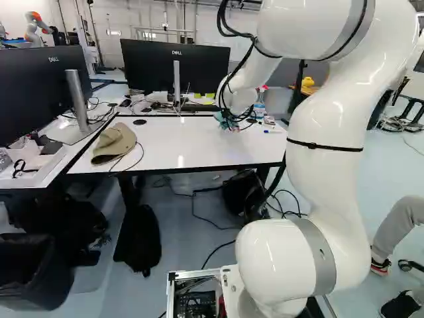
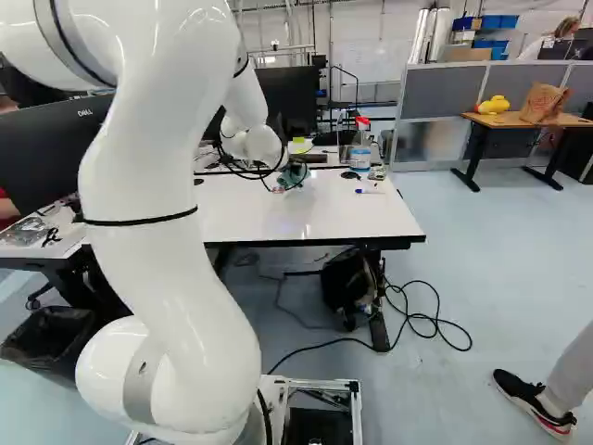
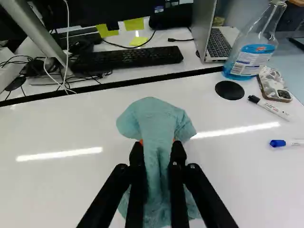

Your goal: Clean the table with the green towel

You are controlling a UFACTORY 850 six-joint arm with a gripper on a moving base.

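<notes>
White arm (image 1: 331, 132) rises from its base joint, bends forward over the table (image 1: 205, 149), wrist tipped down. Black gripper (image 2: 289, 177) clamps the green towel (image 3: 154, 116) from both sides. Towel is bunched between the fingers, puffing out ahead and draping beneath them, above the white tabletop. Writing: pale lettering on the bezel of the far monitor (image 1: 152, 69); blue, white and orange printed label on the clear bottle (image 3: 251, 54).
</notes>
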